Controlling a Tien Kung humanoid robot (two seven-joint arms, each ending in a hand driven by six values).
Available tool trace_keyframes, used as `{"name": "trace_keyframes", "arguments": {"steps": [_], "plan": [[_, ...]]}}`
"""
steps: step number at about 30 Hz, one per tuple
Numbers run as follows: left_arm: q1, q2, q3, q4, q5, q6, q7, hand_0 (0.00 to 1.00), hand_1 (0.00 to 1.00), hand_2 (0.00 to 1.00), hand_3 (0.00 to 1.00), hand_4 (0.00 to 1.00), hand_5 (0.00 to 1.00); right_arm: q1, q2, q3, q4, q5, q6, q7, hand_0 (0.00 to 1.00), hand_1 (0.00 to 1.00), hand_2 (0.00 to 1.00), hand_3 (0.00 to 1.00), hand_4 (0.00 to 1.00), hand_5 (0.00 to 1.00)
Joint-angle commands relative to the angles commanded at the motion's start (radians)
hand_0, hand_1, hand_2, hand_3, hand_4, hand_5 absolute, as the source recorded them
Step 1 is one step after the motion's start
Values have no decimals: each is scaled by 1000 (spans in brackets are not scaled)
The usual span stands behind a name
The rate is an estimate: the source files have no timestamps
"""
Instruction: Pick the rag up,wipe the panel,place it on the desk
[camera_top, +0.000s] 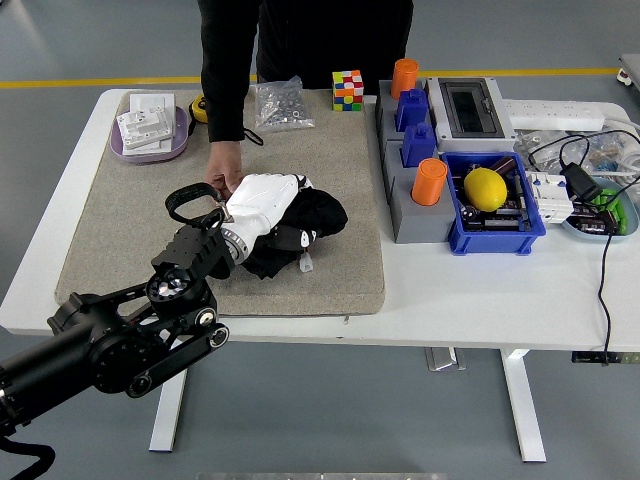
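Left hand (268, 200) fingers clamped on black rag (300, 225) atop grey mat (330, 150); person's hand (224, 168) adjacent. No legible writing.

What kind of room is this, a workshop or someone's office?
Likely a robotics lab or workshop: grey floor with a yellow line, a white table holding a parts bin and cables, and a person standing by.
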Motion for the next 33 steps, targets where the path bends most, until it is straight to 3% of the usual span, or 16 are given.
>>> {"name": "trace_keyframes", "arguments": {"steps": [14, 33], "plan": [[1, -2, 1, 1, 6, 2, 3, 242, 121, 480, 362, 135, 2, 0, -1, -7, -1, 3, -4, 0, 695, 458, 641, 619, 998, 701], [47, 52, -29, -36, 37, 1, 9, 241, 119, 475, 360, 116, 2, -10, 2, 8, -5, 3, -8, 1, 694, 458, 642, 619, 998, 702]]}}
